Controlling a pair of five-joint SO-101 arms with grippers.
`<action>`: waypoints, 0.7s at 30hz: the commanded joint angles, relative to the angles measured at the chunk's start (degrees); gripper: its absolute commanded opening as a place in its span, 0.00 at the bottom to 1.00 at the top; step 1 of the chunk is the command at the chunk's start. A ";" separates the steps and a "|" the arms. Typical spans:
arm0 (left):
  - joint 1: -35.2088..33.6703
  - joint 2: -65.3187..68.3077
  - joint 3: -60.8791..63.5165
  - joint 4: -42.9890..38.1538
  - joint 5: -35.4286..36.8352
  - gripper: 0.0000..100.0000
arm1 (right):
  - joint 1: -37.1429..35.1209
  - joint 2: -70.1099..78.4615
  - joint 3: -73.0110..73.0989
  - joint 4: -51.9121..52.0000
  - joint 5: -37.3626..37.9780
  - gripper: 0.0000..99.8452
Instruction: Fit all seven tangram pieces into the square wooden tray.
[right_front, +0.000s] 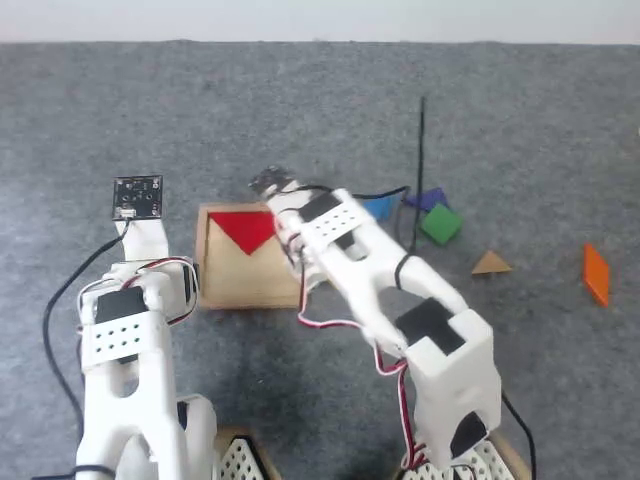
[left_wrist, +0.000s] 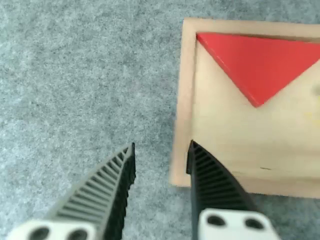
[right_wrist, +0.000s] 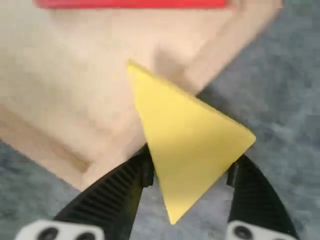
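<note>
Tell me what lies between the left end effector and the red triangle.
Left wrist view: the rim of the wooden tray and its bare floor lie between the left end effector and the red triangle.

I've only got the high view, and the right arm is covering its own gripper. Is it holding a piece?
Observer: No. The right gripper is open around a yellow triangle.
Operator: Where is that piece against the tray?
Observer: It lies across the tray wall, with one point over the floor inside and the rest outside.
Operator: And the left gripper?
Observer: The left gripper is open at the tray's wall, holding nothing.
</note>
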 joint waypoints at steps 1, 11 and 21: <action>0.26 -0.09 -0.40 -0.26 0.35 0.17 | -4.09 -0.40 -3.87 0.22 -0.79 0.24; 0.26 -0.09 -0.40 -0.26 0.26 0.17 | -7.87 -0.40 -5.54 0.13 2.55 0.24; 0.09 -0.35 -0.48 0.00 0.18 0.17 | -8.75 -0.31 -14.24 4.88 6.07 0.21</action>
